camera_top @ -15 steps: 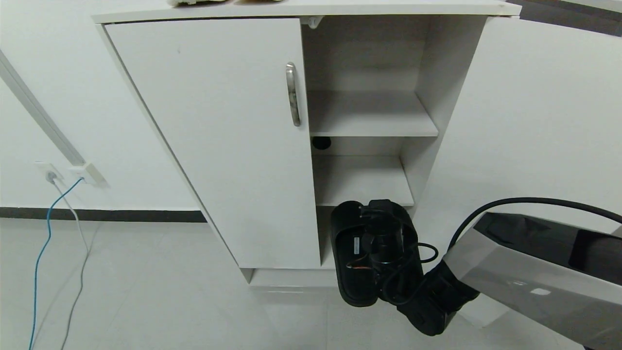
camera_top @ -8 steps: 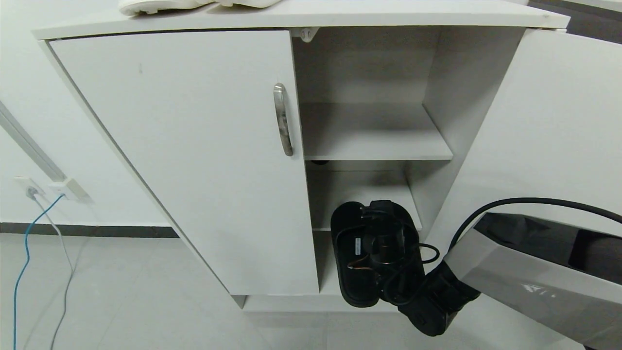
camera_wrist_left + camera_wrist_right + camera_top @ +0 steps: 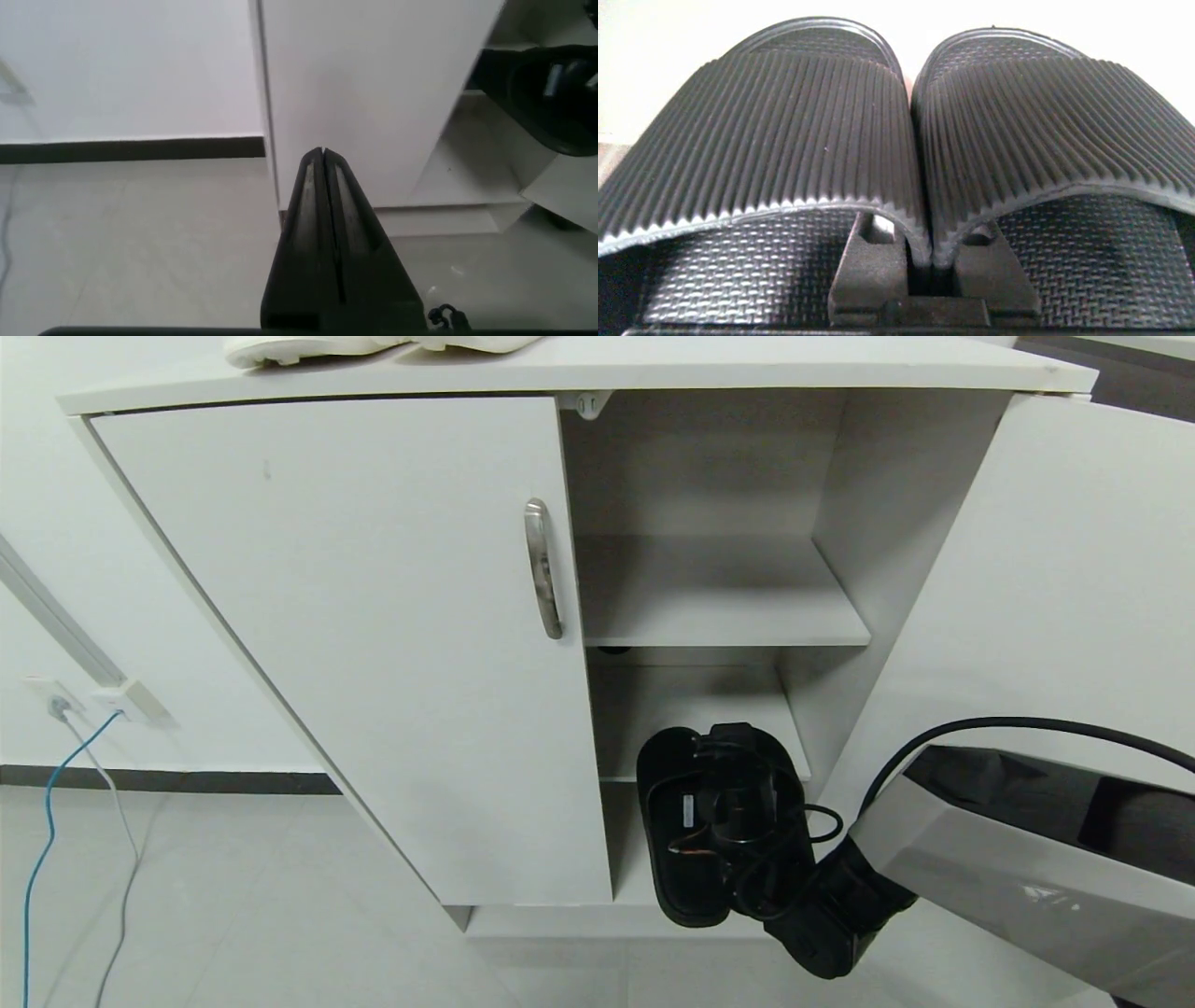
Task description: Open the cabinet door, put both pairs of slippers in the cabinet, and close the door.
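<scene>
A pair of black slippers (image 3: 686, 840) hangs in front of the low part of the white cabinet's (image 3: 597, 369) open right half. My right gripper (image 3: 742, 807) is shut on them. In the right wrist view its fingers (image 3: 868, 266) pinch the two ribbed straps (image 3: 785, 131) together from underneath. The right door (image 3: 1055, 579) stands swung open; the left door (image 3: 355, 635) with its metal handle (image 3: 542, 567) is closed. A white pair of slippers (image 3: 280, 347) lies on the cabinet top. My left gripper (image 3: 322, 159) is shut and holds nothing, held level out of the head view.
Inside the open half are an upper shelf (image 3: 719, 602) and a lower shelf (image 3: 691, 719), both bare. A wall socket with blue and grey cables (image 3: 56, 775) is at the left. Grey tiled floor (image 3: 233, 915) lies in front of the cabinet.
The whole head view has shifted: the cabinet now looks nearer and lower in the picture. The right gripper keeps the same hold on the black slippers.
</scene>
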